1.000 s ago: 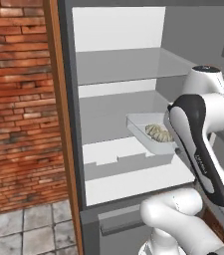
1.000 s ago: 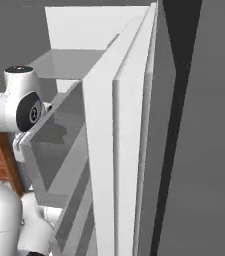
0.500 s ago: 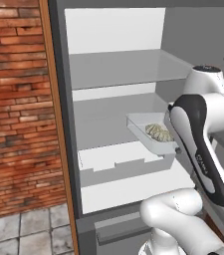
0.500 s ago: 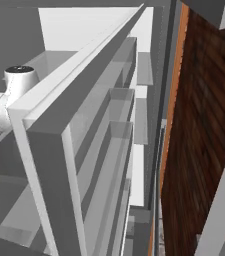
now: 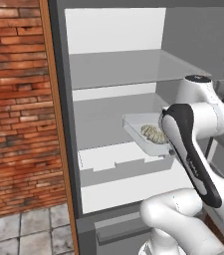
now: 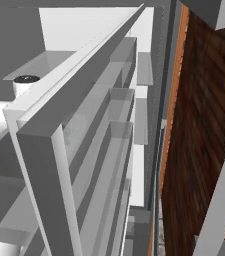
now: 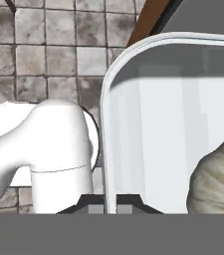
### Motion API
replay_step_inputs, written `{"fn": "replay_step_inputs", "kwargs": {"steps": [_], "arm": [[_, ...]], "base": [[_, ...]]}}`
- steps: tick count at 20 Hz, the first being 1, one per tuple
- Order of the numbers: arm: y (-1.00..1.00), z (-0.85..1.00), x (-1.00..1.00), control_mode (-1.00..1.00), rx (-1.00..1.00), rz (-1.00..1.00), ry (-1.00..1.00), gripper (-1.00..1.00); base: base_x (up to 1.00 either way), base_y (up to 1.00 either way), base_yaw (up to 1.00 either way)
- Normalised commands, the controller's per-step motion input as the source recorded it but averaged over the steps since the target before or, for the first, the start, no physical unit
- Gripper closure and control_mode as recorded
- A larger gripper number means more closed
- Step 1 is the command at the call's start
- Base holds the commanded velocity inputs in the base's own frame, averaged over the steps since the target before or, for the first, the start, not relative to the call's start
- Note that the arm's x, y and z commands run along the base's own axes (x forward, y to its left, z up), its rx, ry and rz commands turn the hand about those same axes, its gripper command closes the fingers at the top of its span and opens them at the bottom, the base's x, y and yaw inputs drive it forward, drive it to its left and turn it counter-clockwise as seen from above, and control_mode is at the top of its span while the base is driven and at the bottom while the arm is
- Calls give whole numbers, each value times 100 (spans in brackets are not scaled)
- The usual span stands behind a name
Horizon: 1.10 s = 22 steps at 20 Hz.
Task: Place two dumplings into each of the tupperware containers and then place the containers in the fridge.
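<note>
The white arm [image 5: 193, 144] rises from the lower right of the left base view, elbow bent, forearm reaching left and forward. In the hand view the gripper [image 7: 105, 204] points downward, its two dark fingertips [image 7: 89, 203] pinched tight on a thin container [image 7: 133, 124] rim.

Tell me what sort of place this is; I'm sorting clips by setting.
Likely a kitchen, rendered: an open fridge with glass shelves, a container of dumplings held at shelf height by the gripper, plus a brick wall and tiled floor.
</note>
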Motion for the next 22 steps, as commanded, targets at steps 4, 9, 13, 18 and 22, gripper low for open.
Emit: {"fn": "replay_step_inputs", "kwargs": {"steps": [4, 9, 13, 18, 22], "arm": [[-1, -63, 64, -100, 0, 3, -20, 100], [-9, -16, 77, -100, 4, 2, -19, 100], [-10, -2, 99, -100, 12, 5, -8, 100], [0, 0, 97, -100, 11, 11, 0, 100], [6, -8, 72, -100, 3, 12, 0, 100]], "base": [[0, 0, 0], [0, 0, 0], [0, 0, 0], [0, 0, 0], [0, 0, 0]]}}
